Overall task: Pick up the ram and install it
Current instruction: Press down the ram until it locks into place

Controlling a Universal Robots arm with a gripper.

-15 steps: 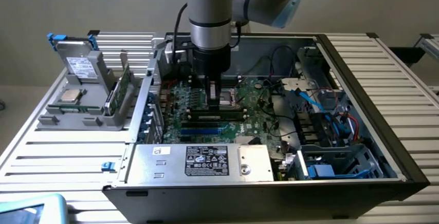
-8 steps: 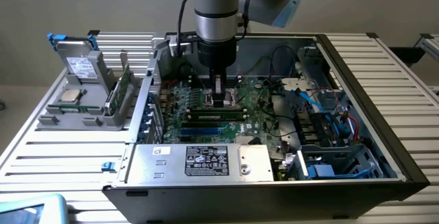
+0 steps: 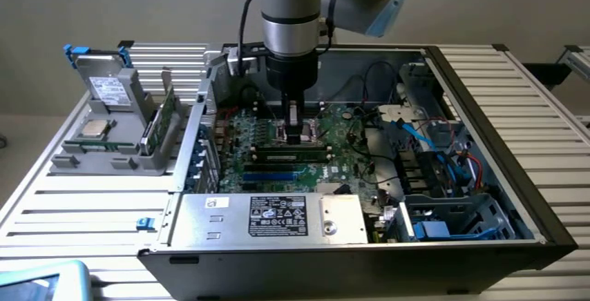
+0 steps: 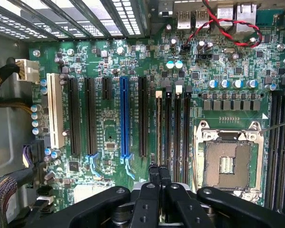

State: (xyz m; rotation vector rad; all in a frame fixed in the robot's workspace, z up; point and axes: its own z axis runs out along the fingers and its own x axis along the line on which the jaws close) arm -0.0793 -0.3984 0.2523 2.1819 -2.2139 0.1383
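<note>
No text could be read: the black label [image 3: 278, 216] on the silver power supply [image 3: 267, 219] carried white print and symbols too small to decipher.

a: where does the computer case [image 3: 516, 177] sit?
b: on the bench [image 3: 83, 204], open on top, toward the exterior view's right edge. the motherboard [image 3: 346, 132] lies flat on its floor.
a: and the ram [image 3: 293, 154]?
b: on the motherboard, lying along a slot, right under the pincer [image 3: 297, 137].
a: near the bench's front edge?
b: the power supply [image 3: 276, 216], inside the case's front wall. the rack [image 3: 115, 132] stands beside the case, toward the exterior view's left edge.
</note>
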